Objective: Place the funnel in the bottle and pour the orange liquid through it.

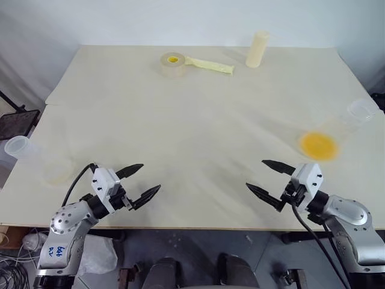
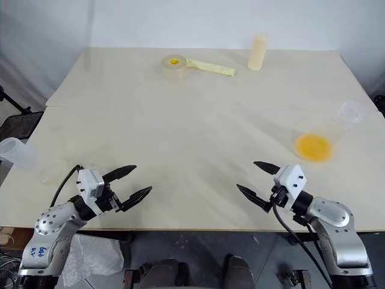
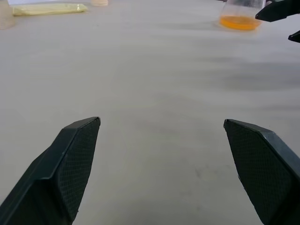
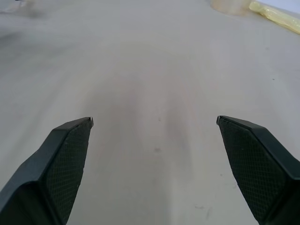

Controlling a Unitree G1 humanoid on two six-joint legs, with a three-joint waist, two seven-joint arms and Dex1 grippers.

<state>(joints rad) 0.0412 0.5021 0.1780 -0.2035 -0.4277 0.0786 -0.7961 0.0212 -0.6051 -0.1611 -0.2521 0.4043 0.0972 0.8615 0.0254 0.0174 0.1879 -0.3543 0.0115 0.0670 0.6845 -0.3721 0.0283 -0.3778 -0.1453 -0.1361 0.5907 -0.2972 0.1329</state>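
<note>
- The left gripper (image 1: pixel 142 181) sits at the lower left of the frame, over the near edge of the counter (image 1: pixel 198 126), its jaws spread wide with nothing between them.
- The right gripper (image 1: pixel 263 177) mirrors it at the lower right, jaws just as wide and holding nothing.
- The two grippers point in towards each other, well apart, with bare counter between them.
- At the left edge of the frame a clear bottle (image 1: pixel 36 158) stands on the counter; its wide base is faint against the surface and its neck leans toward the frame's edge.
- At the right, a little farther back, a clear wide-mouthed cup (image 1: pixel 337 131) holds a shallow pool of the orange liquid (image 1: pixel 317 145).
- I can't make out the funnel for certain.
- Toward the far edge, upper centre of the frame, a tape roll (image 1: pixel 172 64) with a yellow centre lies flat, with a pale yellow strip (image 1: pixel 209 65) reaching right from it.
- Just right of that strip's end stands a cream cylinder (image 1: pixel 257 49), upright.
</note>
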